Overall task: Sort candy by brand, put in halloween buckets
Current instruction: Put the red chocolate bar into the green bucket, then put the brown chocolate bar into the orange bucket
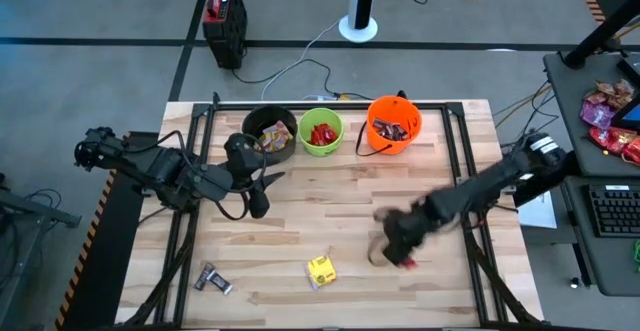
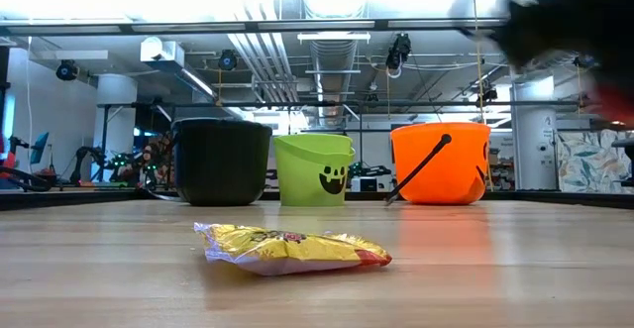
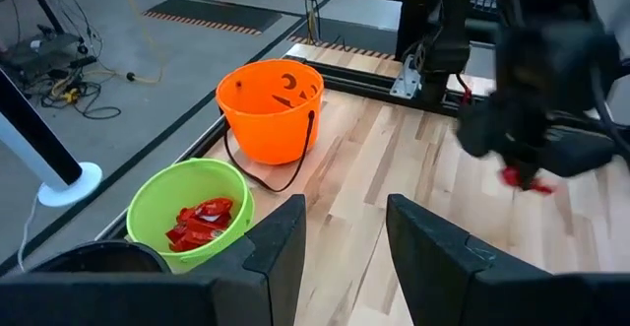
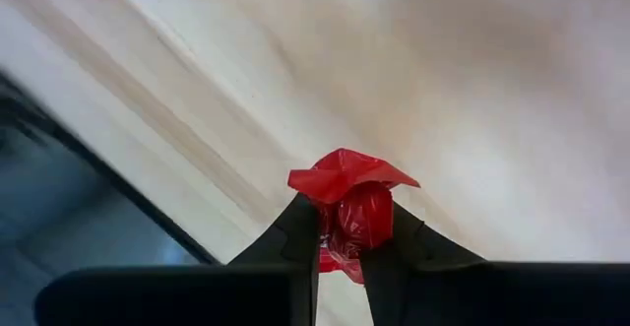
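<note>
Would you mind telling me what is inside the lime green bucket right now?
The lime green bucket holds several red candies, seen from the left wrist and from above. Anything beneath that red pile is covered, so I cannot tell what is there.

No lettering reads anywhere. The yellow packet (image 2: 290, 249) carries a red print too blurred to make out; green bucket (image 2: 315, 169) and orange bucket (image 3: 272, 110) show only faces.

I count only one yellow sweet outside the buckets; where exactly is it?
In the high view the yellow packet lies on the table's front middle, between the silver bars on the left and the right gripper.
</note>
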You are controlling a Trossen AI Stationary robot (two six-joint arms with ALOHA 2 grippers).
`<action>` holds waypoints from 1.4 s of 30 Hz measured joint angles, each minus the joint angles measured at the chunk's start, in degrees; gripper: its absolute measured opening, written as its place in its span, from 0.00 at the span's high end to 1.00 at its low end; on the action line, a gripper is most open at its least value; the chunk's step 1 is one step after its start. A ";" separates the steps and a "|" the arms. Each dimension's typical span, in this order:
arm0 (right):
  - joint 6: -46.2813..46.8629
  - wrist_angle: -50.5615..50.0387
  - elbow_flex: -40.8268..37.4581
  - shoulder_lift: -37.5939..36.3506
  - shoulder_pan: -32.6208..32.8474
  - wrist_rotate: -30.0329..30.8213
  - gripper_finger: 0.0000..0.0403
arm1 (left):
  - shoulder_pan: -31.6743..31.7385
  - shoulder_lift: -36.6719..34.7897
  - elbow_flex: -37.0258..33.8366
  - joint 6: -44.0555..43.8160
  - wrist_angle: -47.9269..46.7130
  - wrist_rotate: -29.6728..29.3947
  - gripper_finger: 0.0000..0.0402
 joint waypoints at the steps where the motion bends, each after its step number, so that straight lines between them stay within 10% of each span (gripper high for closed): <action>1: -2.11 0.10 1.66 -0.96 -2.42 2.79 0.90 | 0.00 0.00 0.00 -0.55 0.00 0.00 0.68; 9: -27.60 3.70 18.73 -2.04 -23.39 20.67 0.90 | 0.00 0.00 0.00 -5.16 0.06 0.00 0.68; 19: -50.36 17.94 34.52 10.82 -41.69 21.81 0.90 | -0.05 0.00 0.00 -16.37 -2.17 8.29 0.68; 28: -52.68 15.08 42.30 23.92 -46.13 19.56 0.81 | -0.41 0.00 -0.02 -35.04 -12.05 27.30 0.68; 42: -58.94 -4.81 59.67 32.86 -47.40 18.70 0.54 | -1.81 0.00 -0.02 -44.60 -20.66 32.41 0.68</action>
